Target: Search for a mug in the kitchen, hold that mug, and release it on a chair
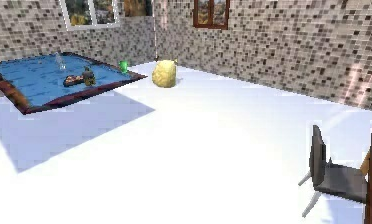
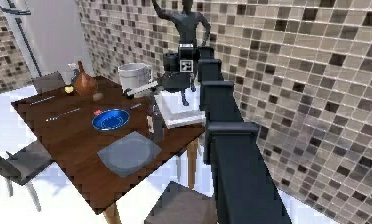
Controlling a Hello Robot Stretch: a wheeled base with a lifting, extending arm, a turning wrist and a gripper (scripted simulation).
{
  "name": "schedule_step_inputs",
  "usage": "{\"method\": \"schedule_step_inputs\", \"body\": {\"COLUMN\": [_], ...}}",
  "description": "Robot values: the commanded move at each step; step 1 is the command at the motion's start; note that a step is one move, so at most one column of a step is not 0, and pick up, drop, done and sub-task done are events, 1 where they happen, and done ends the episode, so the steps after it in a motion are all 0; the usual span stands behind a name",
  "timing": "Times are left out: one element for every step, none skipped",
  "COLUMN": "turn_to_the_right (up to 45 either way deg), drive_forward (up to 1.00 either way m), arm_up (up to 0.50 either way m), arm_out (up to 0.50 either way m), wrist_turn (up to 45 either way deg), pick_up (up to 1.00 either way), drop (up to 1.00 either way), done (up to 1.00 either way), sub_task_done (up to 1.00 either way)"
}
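The wooden table [image 2: 64, 128] spreads across the left of the arm side view, and the arm [image 2: 234, 150] reaches out along its right edge toward the far wall. A dark statue [image 2: 186, 25] stands at the far end beside a steel pot [image 2: 134, 75]; a blue plate [image 2: 110, 119] lies nearer. The gripper [image 2: 154, 90] sits just left of its white markers, with tableware behind it, so I cannot tell whether it holds anything, nor how its fingers stand.

I cannot tell where the mug is. A small green thing [image 1: 124, 66] by the blue mat [image 1: 44, 85], far left in the forward view, may be one.

A near chair [image 2: 179, 205] sits beside the arm, and a grey chair [image 2: 22, 160] at the table's left. My advice is to confirm the grasp first, lift clear of the pot, then lower over a seat's middle.
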Motion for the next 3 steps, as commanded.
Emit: {"method": "schedule_step_inputs", "body": {"turn_to_the_right": [0.0, 0.0, 0.0], "drive_forward": [0.0, 0.0, 0.0], "arm_up": [0.0, -0.46, -0.5], "arm_out": [0.0, 0.0, 0.0], "wrist_turn": [36.0, 0.0, 0.0], "pick_up": [0.0, 0.0, 0.0], "drop": [0.0, 0.0, 0.0], "done": [0.0, 0.0, 0.0], "sub_task_done": [0.0, 0.0, 0.0]}}
